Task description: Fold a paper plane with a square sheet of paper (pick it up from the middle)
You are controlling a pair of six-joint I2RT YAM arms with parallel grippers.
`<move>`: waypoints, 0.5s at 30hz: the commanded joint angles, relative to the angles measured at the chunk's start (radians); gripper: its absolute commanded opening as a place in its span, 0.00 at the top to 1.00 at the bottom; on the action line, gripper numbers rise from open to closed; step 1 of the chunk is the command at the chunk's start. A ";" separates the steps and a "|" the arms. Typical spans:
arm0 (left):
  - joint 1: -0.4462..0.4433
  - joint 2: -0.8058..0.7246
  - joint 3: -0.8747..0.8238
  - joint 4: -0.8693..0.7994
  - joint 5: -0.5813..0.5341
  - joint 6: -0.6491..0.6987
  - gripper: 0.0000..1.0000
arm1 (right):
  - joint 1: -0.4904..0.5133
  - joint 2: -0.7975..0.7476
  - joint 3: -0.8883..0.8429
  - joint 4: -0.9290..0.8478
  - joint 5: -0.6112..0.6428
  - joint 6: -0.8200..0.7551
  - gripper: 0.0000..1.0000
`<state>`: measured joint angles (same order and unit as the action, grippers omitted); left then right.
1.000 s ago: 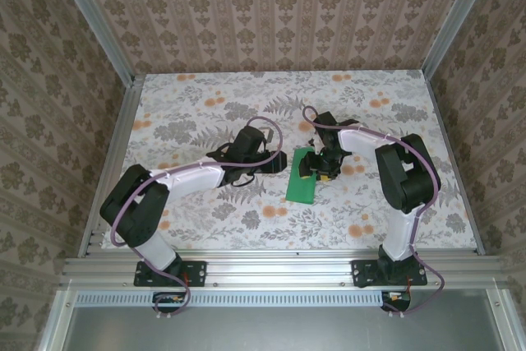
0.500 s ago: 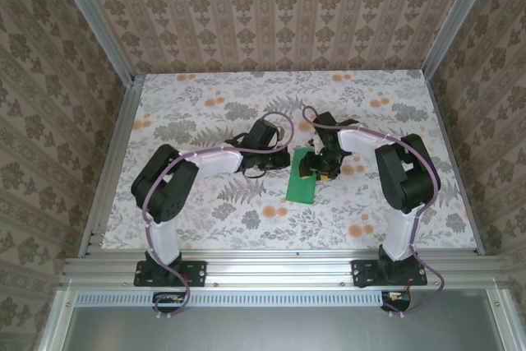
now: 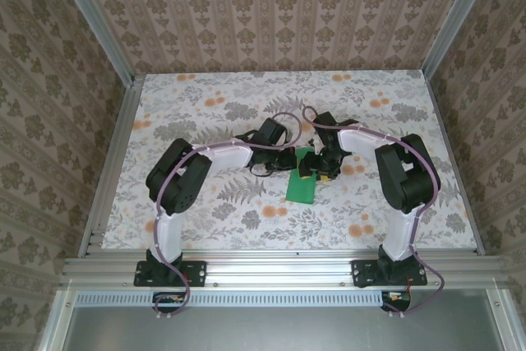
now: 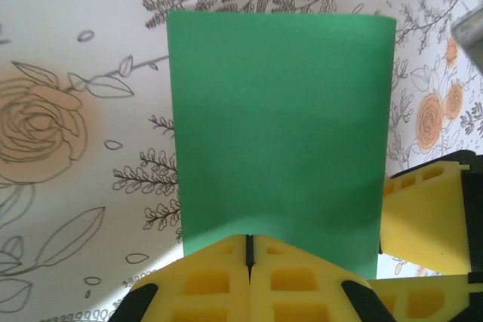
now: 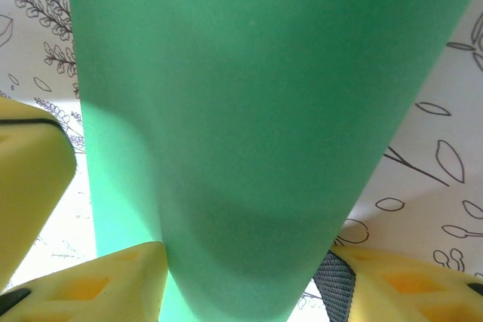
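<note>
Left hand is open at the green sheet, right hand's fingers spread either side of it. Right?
No. The left hand is shut: the left wrist view shows its two yellow pads pressed together at the edge of the green sheet. The right hand does have its fingers spread either side of it, as you said.

Tally on the one floral table (image 3: 205,104): one sheet of green paper (image 3: 302,187). Arms, two: left arm (image 3: 177,178) and right arm (image 3: 404,172). Each ends in one gripper, so two: left gripper (image 4: 248,250) and right gripper (image 3: 316,172), with two yellow fingers (image 4: 211,277) apiece, four in all.
</note>
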<state>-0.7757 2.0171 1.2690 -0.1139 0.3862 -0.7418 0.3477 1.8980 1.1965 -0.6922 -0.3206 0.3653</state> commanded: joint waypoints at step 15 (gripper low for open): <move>-0.030 0.093 0.111 -0.248 -0.062 0.044 1.00 | -0.007 0.064 -0.033 -0.001 0.128 0.020 0.39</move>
<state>-0.7967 2.0758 1.3605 -0.2661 0.3614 -0.7288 0.3477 1.8980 1.1965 -0.6907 -0.3210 0.3714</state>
